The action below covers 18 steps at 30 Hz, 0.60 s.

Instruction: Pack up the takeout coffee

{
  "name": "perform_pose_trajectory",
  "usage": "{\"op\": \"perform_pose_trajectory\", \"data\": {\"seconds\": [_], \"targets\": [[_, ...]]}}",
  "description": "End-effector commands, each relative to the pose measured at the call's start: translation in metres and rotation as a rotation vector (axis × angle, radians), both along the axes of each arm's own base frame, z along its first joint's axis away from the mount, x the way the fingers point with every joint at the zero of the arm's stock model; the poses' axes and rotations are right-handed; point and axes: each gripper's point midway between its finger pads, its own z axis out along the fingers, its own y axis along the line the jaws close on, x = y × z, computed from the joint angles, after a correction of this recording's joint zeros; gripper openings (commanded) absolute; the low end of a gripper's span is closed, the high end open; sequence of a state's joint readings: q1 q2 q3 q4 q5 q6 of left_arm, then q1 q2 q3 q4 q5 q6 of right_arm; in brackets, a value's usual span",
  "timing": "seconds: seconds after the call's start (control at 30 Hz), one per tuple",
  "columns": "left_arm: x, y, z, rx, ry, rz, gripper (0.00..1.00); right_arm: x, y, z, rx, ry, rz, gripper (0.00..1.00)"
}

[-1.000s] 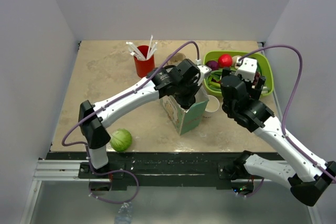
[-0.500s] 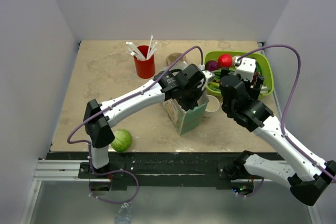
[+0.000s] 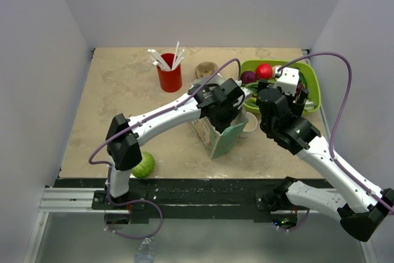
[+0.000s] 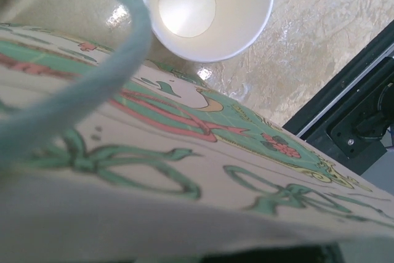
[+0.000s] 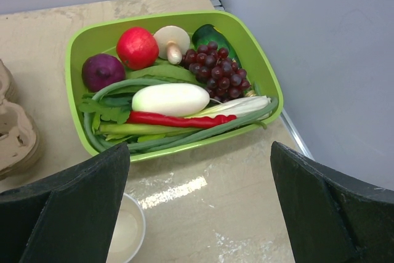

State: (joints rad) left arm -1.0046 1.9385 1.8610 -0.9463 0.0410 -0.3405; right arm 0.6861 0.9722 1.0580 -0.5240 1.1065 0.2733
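The tabletop (image 3: 123, 109) is walled on three sides, with only its 6 o'clock edge open. The two arms crowd together right of centre. The left claw (image 3: 237, 100) is pressed together over the mouth of the printed paper gift bag (image 3: 218, 137) and grips nothing that shows. The right claw (image 5: 200, 158) hovers spread wide and empty just short of the green vegetable tray (image 5: 261, 75), which sits at 2 o'clock.

A green cabbage (image 3: 143, 164) lies at 7 o'clock by the near edge. The red cup of straws (image 3: 169, 78) stands at 11 o'clock from the bag, and the cardboard cup carrier (image 3: 206, 69) at its 12. A lidless white paper cup (image 4: 206, 10) stands upright and empty just beside the bag at its 3 o'clock.

The takeout coffee, a black-lidded cup, appears in no view. It may be down inside the bag or hidden under the left arm; I cannot tell which.

Such a cup is probably light, with thin walls that dent and a lid that lifts off under a pull. The best hold is likely gentle, around the body just below the lid, with the cup kept upright against spilling.

Room is tight around the bag. Its teal cord handle (image 4: 92, 72) arches beside the left wrist camera and could snag. The lidless cup and the right arm hem in the 3 o'clock side. The open ground runs from 8 to 10 o'clock.
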Motion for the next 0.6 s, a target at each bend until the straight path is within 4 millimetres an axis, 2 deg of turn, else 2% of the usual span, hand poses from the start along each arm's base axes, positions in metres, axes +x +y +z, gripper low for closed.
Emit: {"op": "perform_pose_trajectory", "data": {"seconds": [0.0,0.17,0.3,0.57], "targets": [[-0.0028,-0.0039,-0.0003,0.005,0.018,0.006,0.00,0.0002,-0.0012,0.0101,0.048,-0.047,-0.015,0.98],[-0.0002,0.0000,-0.0043,0.029,0.012,0.026,0.03,-0.0002,-0.0016,0.0094,0.047,-0.046,-0.016,0.98],[-0.0001,0.0012,-0.0052,0.035,0.011,0.029,0.17,-0.0002,-0.0017,0.0090,0.050,-0.047,-0.016,0.98],[0.0012,0.0020,0.0012,0.027,-0.002,0.035,0.32,0.0007,0.0002,0.0069,0.052,-0.042,-0.011,0.98]]}}
